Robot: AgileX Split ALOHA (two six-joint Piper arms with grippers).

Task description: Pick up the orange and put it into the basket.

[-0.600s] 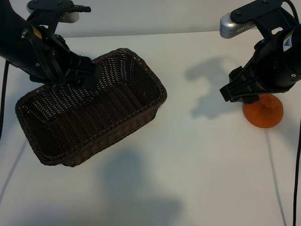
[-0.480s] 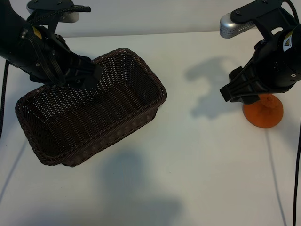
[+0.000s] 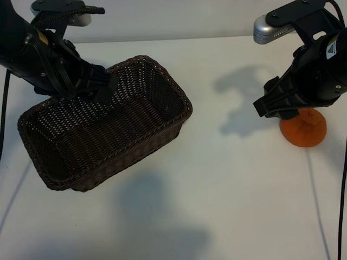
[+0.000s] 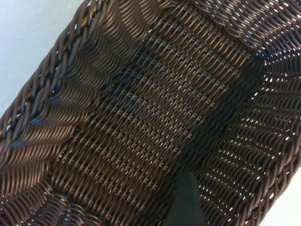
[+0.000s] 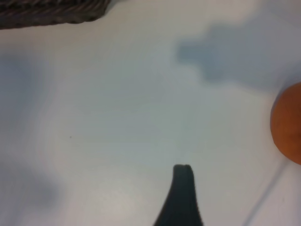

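Observation:
The dark brown woven basket (image 3: 162, 132) lies at the left of the table, long and empty. My left gripper (image 3: 101, 86) hangs over its far rim, open; in the left wrist view one finger (image 4: 186, 200) shows high above the woven floor (image 4: 141, 117). The orange (image 3: 304, 130) rests on the table at the far right, its upper part hidden by my right arm. My right gripper (image 3: 272, 106) hovers just left of and above it, open and empty. In the right wrist view one finger (image 5: 182, 188) shows over bare table, with the orange (image 5: 289, 125) off to the side.
The white table (image 3: 233, 184) stretches between basket and orange, crossed by the arms' shadows. A black cable (image 3: 342, 206) hangs down at the right edge, another (image 3: 4, 108) at the left edge. A corner of the basket (image 5: 51, 12) shows in the right wrist view.

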